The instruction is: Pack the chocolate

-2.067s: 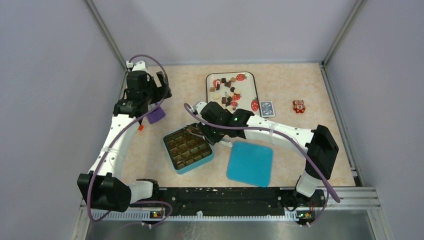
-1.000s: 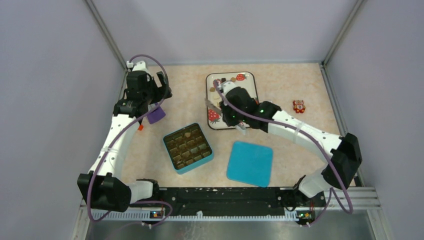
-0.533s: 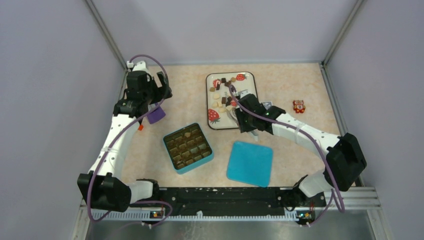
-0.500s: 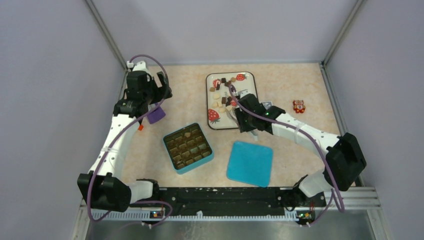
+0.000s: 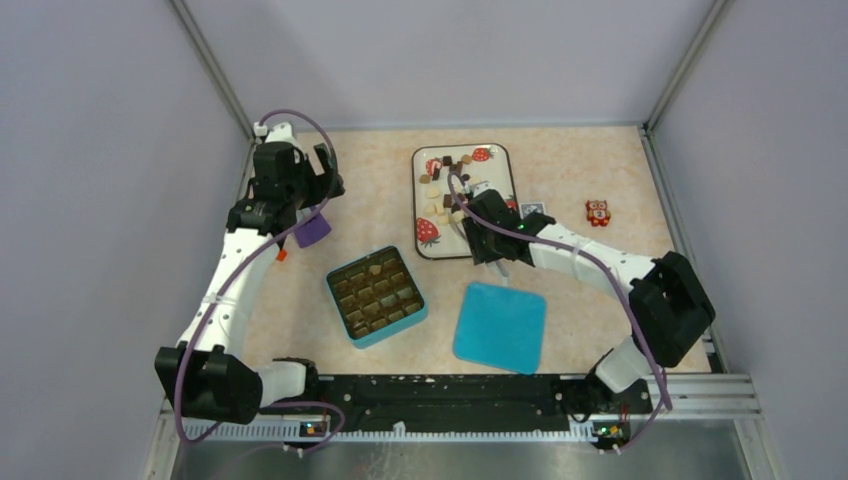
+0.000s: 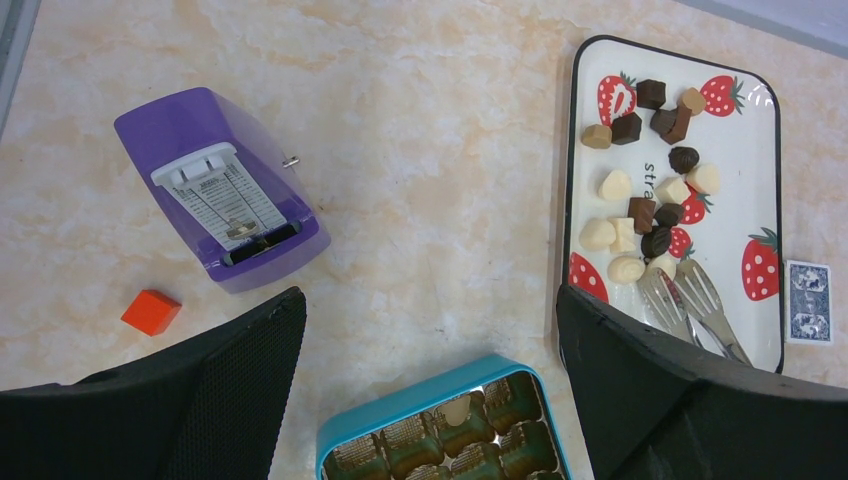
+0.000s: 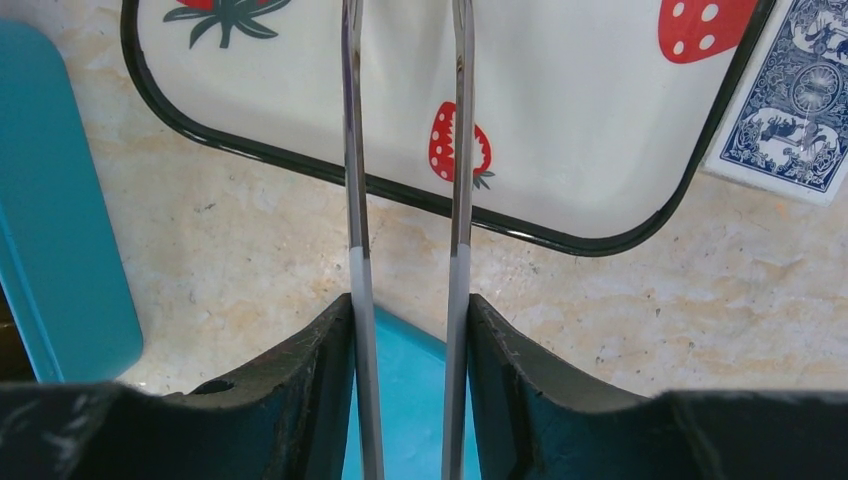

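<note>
Several small dark, light-brown and cream pieces of chocolate (image 5: 447, 185) (image 6: 642, 208) lie on the far part of a strawberry-print tray (image 5: 507, 165) (image 7: 580, 130). The open teal box (image 5: 376, 296) (image 6: 440, 432) holds one cream piece (image 6: 457, 408) in a far cell. My right gripper (image 5: 486, 238) (image 7: 410, 312) is shut on metal tongs (image 7: 352, 150), whose arms stand apart over the tray's bare near end. The forked tong tips (image 6: 688, 296) hover just short of the chocolate with nothing between them. My left gripper (image 5: 325, 176) (image 6: 428, 300) hangs open and empty high above the table.
The teal lid (image 5: 499, 326) lies right of the box. A playing card (image 5: 534, 211) (image 7: 790, 120) sits by the tray's right edge and an orange owl (image 5: 597, 212) further right. A purple stapler (image 5: 312, 230) (image 6: 220, 190) and an orange cube (image 6: 151, 311) lie at the left.
My right arm went from the box to the tray, leaving a cream piece in a far cell. The tong arms have spread wider. The left arm has not moved.
</note>
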You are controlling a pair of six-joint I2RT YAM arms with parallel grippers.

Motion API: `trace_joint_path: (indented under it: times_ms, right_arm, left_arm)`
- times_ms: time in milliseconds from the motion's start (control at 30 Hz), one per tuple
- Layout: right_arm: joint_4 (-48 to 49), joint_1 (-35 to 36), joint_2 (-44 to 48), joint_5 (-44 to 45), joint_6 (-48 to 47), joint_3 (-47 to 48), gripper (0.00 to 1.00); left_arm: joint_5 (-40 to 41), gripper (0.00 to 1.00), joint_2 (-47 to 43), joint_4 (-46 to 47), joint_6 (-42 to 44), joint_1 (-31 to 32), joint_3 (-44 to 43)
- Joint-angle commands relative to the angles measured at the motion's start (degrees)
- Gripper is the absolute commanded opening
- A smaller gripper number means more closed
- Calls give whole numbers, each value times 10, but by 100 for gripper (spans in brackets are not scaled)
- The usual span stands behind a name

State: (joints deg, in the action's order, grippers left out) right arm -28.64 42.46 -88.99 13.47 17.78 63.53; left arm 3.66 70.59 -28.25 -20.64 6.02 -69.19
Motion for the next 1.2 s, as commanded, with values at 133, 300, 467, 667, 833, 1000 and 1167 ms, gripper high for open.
trace_joint_path:
  times_ms: [133, 300, 467, 667, 833, 1000, 1167]
  right_arm:
    - [45, -4, -32, 23, -5, 28, 44]
    - [50, -4, -29, 31, -2, 27, 40]
    - [45, -4, -13, 27, -6, 27, 26]
    - [25, -4, 20, 14, -20, 29, 17]
    - [-1, -4, 46, 7, -31, 39, 14]
    - [-23, -4, 62, -3, -37, 53, 14]
    - [-29, 0, 88, -25, -50, 55, 12]
  left_arm:
    - [-9, 99, -13, 23, 3, -3, -1]
    - [-11, 99, -11, 24, 5, -3, -1]
    - [-15, 99, -6, 27, 5, -3, -2]
    - [-15, 99, -6, 28, 5, -3, 2]
    - [-13, 99, -3, 29, 5, -3, 6]
    - [-14, 99, -3, 32, 3, -3, 7]
    - [-12, 99, -3, 31, 4, -3, 6]
